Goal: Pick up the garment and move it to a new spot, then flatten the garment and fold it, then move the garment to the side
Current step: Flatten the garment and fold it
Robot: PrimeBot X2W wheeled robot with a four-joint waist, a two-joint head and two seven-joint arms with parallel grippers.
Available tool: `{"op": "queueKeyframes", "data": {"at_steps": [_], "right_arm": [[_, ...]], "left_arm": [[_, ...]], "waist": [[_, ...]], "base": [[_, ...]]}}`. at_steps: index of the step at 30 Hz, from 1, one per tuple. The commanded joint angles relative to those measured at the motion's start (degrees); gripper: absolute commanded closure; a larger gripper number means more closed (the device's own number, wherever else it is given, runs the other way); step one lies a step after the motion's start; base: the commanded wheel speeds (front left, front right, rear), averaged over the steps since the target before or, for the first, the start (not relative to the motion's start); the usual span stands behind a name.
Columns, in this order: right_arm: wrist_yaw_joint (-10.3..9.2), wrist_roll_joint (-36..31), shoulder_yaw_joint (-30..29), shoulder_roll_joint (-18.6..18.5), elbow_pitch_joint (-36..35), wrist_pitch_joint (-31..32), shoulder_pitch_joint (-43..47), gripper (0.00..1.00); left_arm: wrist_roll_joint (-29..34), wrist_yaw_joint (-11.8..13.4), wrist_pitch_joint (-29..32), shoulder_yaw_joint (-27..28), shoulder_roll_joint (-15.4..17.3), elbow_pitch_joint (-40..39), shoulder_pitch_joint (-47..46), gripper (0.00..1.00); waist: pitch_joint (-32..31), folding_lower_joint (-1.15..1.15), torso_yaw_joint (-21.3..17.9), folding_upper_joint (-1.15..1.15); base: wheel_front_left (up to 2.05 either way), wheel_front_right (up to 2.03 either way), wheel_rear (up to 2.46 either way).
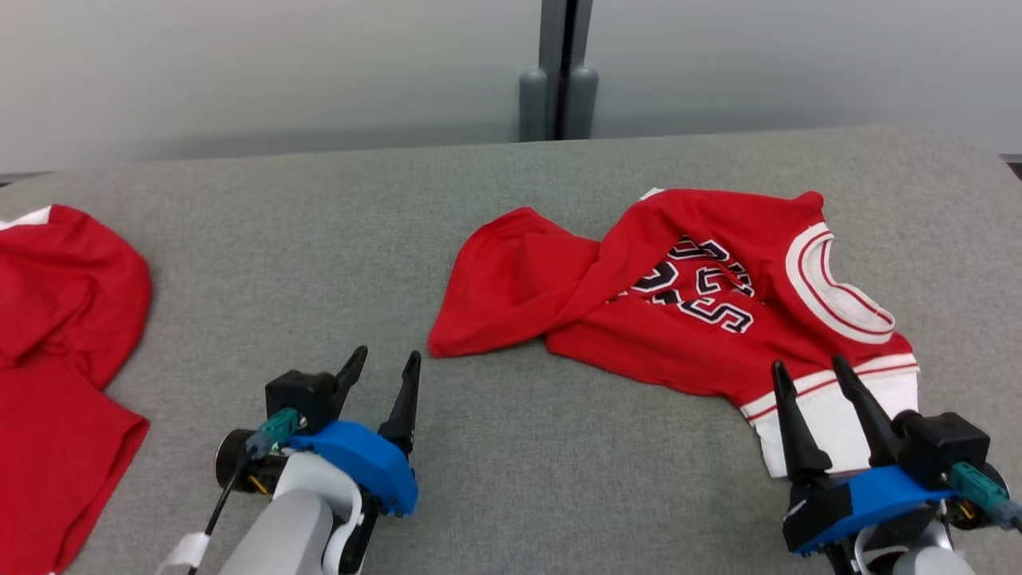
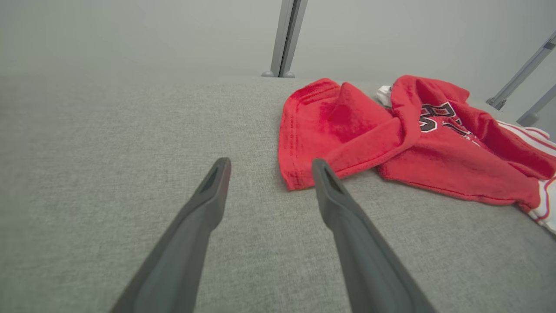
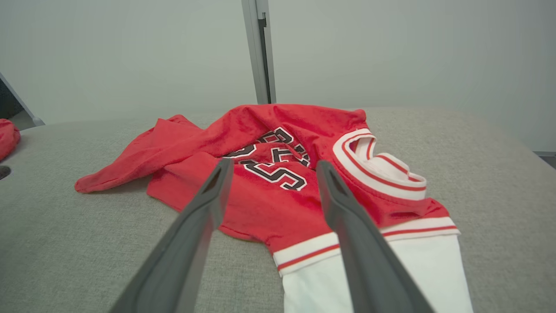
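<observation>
**Grasp points before the lift**

Nearest the robot, the left end effector [image 1: 389, 352] hovers with its fingers spread over bare bench [image 1: 319, 239]. It is just short of the red jersey [image 1: 639, 343], at its folded-over hem corner [image 1: 447, 343]. The right end effector [image 1: 808, 362] is equally released, holds nothing and points over the white sleeve [image 1: 846, 435].

Beyond them the jersey lies crumpled right of centre, its body doubled across the black lettering and its striped collar [image 1: 830, 295] toward the right. A second red garment [image 1: 64, 319] sits well apart at the left edge.

The pickup appears not yet begun. A good lift would likely pinch a single layer at two widely separated points, hem and shoulder, rather than the loose sleeve. That way the jersey should hang open instead of bunching. A grey post [image 1: 559, 72] stands behind the bench.
</observation>
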Motion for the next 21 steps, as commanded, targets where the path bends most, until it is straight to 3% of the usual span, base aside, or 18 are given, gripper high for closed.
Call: {"op": "queueKeyframes", "data": {"at_steps": [1, 10, 18, 19, 20, 21], "right_arm": [[0.03, 0.23, 0.64, -0.22, 0.01, -0.35, -1.12, 0.0], [0.03, 0.92, 1.88, -0.22, 1.07, -1.25, -3.0, 0.0], [0.03, 1.36, 2.39, -0.22, 1.58, -1.92, -3.81, 0.0], [0.03, 1.41, 2.43, -0.22, 1.63, -2.02, -3.85, 0.0], [0.03, 1.43, 2.41, -0.22, 1.69, -2.02, -3.87, 0.0], [0.03, 1.43, 2.36, -0.21, 1.8, -2.02, -3.9, 0.0]], "left_arm": [[-0.73, -0.56, 0.31, -0.27, -0.6, 2.62, -2.84, 0.0], [-6.09, -1.88, 3.02, 0.46, -3.09, 15.48, -11.66, 0.0], [-7.38, -2.14, 5.62, -0.83, -3.81, 21.93, -15.56, 0.0], [-7.58, -2.24, 5.46, -1.36, -3.97, 22.04, -15.83, 0.81], [-7.88, -2.32, 5.65, -1.96, -4.01, 22.27, -15.95, 1.0], [-8.27, -2.43, 5.97, -2.57, -3.98, 22.43, -16.07, 1.0]], "waist": [[1.16, -0.02, -1.0, -0.01], [4.72, -0.02, -5.34, -0.01], [5.62, -0.02, -6.88, -0.01], [5.66, -0.02, -6.95, -0.01], [5.68, -0.02, -6.98, -0.01], [5.65, -0.02, -6.96, -0.01]], "base": [[0.0, 0.0, 0.0], [0.0, 0.0, 0.0], [0.0, 0.0, 0.0], [0.0, 0.0, 0.0], [0.0, 0.0, 0.0], [0.0, 0.0, 0.0]]}}
